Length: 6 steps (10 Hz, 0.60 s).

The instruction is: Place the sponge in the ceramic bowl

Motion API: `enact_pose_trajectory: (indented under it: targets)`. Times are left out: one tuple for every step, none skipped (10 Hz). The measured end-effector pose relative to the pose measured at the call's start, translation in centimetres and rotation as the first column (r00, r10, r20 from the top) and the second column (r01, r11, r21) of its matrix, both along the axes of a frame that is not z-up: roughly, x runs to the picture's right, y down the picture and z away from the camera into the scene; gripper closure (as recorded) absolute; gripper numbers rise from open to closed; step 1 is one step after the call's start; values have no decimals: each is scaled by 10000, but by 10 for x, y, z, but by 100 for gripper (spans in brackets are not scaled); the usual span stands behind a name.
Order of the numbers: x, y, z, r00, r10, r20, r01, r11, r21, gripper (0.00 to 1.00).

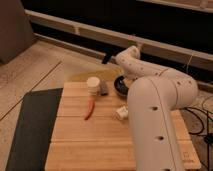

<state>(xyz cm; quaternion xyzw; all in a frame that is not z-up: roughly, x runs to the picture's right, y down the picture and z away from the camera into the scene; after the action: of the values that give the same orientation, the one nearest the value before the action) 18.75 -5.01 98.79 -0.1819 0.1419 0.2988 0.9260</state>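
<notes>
Overall, a pale wooden table of planks is seen on a speckled floor, with a dark mat laid along its left edge and a dark wall crossed by a pale rail behind it. Loose cables are seen on the floor to the right. One white arm is raised from the near right of the table, and its dark gripper is held above the table's far edge. The gripper is narrow; whether it is holding anything cannot be told. One dark ceramic bowl is set below and slightly left of the gripper, partly hidden by the arm. One white cup stands well to the left of the gripper. What looks like the sponge, a single small grey block, lies on the table between cup and bowl, just beside the cup. One red chilli lies nearer the camera than these. One small white object lies on the table, partly hidden by the arm.
</notes>
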Motion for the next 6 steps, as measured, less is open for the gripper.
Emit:
enact_pose_trajectory:
  targets:
    - [-7, 3, 12, 9986, 60, 520, -64, 10000, 64, 95]
    - [-9, 4, 16, 9971, 83, 750, -91, 9999, 103, 92]
    - [-8, 4, 17, 9971, 93, 756, -101, 9999, 106, 84]
    - [-9, 4, 17, 9971, 87, 761, -96, 9999, 105, 72]
    - [-9, 4, 17, 9971, 89, 761, -98, 9999, 107, 60]
    - [-9, 4, 17, 9971, 90, 759, -98, 9999, 105, 50]
